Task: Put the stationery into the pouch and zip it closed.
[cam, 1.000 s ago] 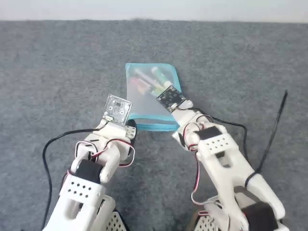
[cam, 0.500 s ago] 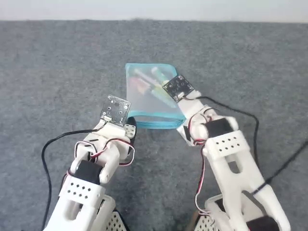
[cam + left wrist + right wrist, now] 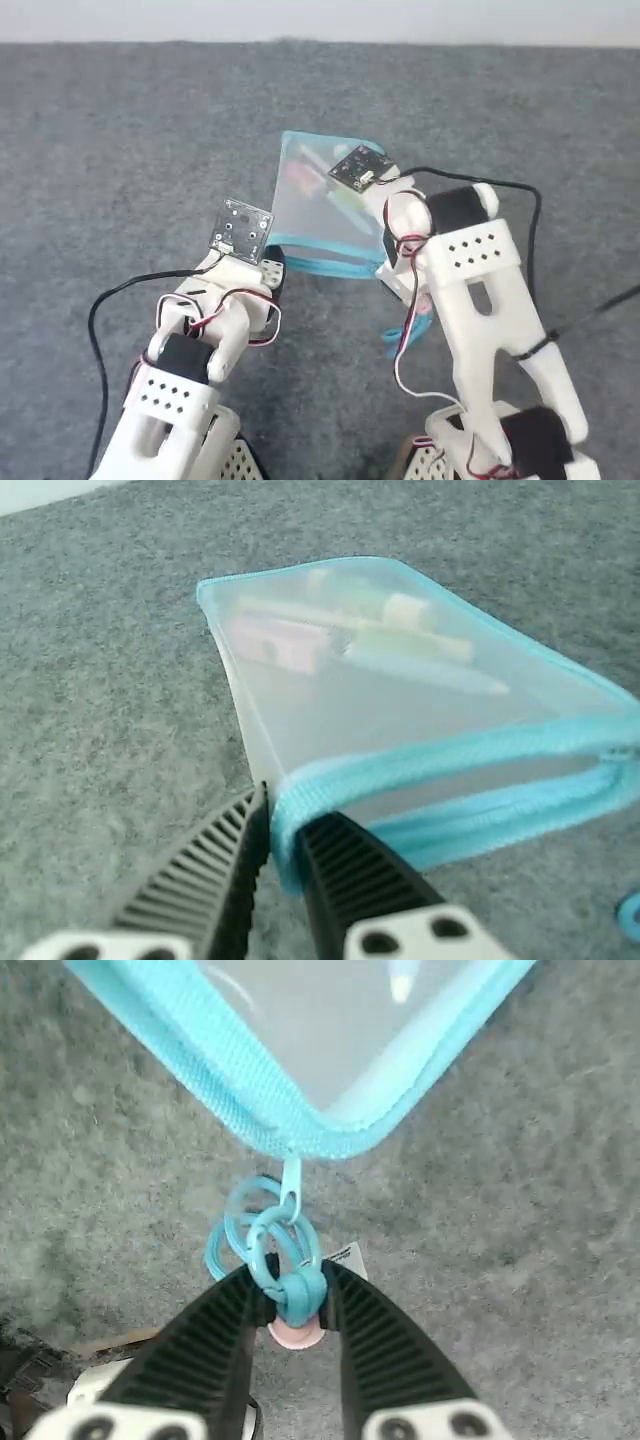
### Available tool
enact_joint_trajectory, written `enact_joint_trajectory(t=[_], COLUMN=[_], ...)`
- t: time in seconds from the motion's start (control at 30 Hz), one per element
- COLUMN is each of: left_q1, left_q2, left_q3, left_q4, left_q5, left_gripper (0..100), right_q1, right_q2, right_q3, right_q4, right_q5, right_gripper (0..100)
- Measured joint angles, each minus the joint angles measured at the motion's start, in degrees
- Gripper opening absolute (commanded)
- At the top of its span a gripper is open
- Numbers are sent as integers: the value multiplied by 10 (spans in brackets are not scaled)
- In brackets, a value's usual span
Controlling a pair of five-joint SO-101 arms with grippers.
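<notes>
the pouch (image 3: 325, 205), translucent with a teal zipper edge (image 3: 450, 755), is sitting on the grey mat (image 3: 120, 130) between the two arms, its mouth side turned toward them and seemingly raised a little off the mat. the stationery (image 3: 350, 635) is already lying inside it, bunched toward the far end. the left gripper (image 3: 283, 820) is pinching one corner of the zipper edge, fingers pressed together on the teal tape. the right gripper (image 3: 292, 1285) is clamping the teal pull ring (image 3: 285, 1250), which is hanging from the slider at the pouch's opposite corner. so the filling is looking done and the zipping is the step in hand, probably only at its start. the track is still open, since the left wrist view is giving two teal bands along the mouth. the next move is likely calling for a steady pull in line with the track while the left gripper is anchoring its corner, then letting go on both sides. a black cable (image 3: 110, 300) is trailing beside the left arm (image 3: 200, 330), and the wires on the right arm (image 3: 480, 290) are hanging near the pull and could snag it.
</notes>
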Motion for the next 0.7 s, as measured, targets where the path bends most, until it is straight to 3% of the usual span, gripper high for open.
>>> enact_joint_trajectory(t=[0.23,0.43,0.7], left_q1=[0,0,0], left_q2=[0,0,0], left_q3=[0,0,0], left_q4=[0,0,-17], left_q5=[0,0,0], left_gripper=[15,15,15], right_q1=[-43,-91,-50], right_q2=[-70,-135,-202], right_q3=[117,246,303], right_q4=[-68,-150,-253], right_q5=[-6,-30,-64], right_gripper=[203,173,169])
